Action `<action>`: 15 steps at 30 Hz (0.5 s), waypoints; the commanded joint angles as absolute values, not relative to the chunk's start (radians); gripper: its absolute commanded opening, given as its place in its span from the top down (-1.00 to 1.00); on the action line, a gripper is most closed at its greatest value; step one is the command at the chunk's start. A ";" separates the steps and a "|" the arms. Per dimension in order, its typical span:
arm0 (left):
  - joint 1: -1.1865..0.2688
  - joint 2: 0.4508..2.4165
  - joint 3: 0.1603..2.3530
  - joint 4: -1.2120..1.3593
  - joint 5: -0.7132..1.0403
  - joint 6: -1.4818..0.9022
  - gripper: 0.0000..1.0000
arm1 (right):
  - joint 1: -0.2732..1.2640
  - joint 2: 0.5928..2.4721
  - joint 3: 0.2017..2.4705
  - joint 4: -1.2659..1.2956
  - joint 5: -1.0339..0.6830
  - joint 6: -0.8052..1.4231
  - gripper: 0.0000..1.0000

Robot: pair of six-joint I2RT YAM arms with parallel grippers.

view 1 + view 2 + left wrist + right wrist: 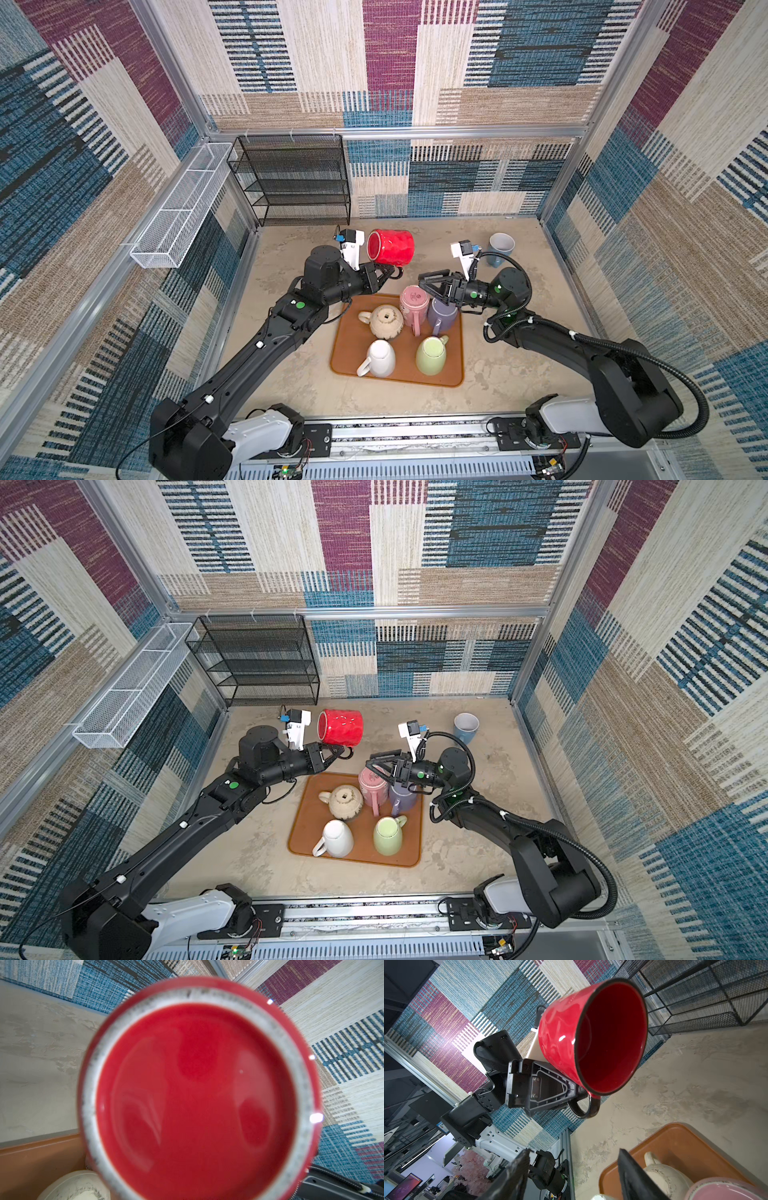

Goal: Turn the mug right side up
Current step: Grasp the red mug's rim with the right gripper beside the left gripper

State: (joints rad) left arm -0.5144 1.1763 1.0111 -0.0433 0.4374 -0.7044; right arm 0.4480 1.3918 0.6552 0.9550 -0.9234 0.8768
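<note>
A black mesh rack (297, 183) stands against the back wall, a white wire basket (178, 208) hanging beside it. A grey-blue mug (500, 248) stands upright near the far right corner. On the orange tray (349, 345) a beige mug (386, 322), pink mug (413, 307), white mug (380, 358) and green mug (431, 355) sit upside down.

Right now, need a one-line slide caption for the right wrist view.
Left pincer grips the glossy red ceramic mug by its handle, mouth facing the camera, near the brown plastic tray.
</note>
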 commanded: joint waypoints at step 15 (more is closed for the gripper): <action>-0.512 1.193 1.014 0.175 0.544 -0.752 1.00 | 0.492 1.530 0.774 1.141 -0.930 0.991 0.06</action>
